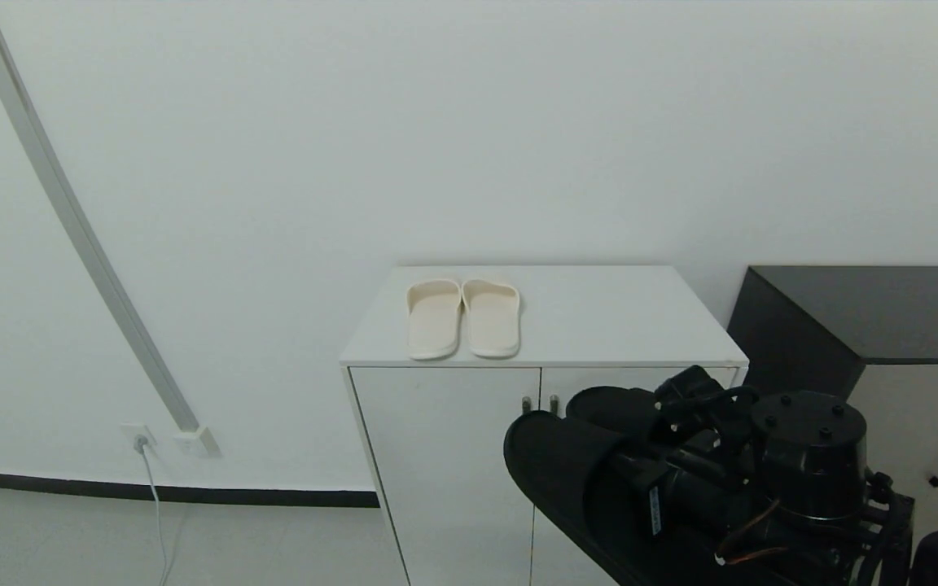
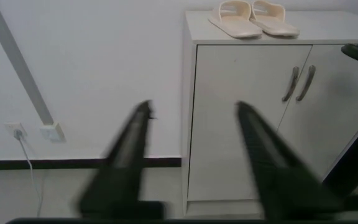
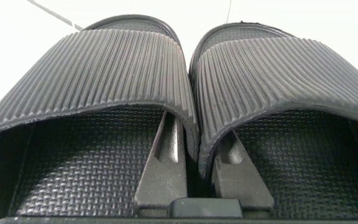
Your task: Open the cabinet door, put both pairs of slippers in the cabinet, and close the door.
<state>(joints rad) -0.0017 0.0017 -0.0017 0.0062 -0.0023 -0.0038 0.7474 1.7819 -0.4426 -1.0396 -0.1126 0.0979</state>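
Black slippers [image 3: 117, 68], inner walls together, tight in the right hand [image 3: 197, 146] (left hand [image 2: 194, 111] wide apart), before the closed cabinet [image 1: 444, 456]

plain white wall [image 1: 273, 163], grey conduit [image 1: 70, 212] running down to a socket [image 1: 138, 438] around 8 o'clock, black-topped unit [image 1: 868, 313] at 3 o'clock.

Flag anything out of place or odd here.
Nothing spilled or damaged. One oddity: the right gripper holds the black slippers while the cabinet doors are shut. The cream slippers lie neat and parallel on the cabinet top.
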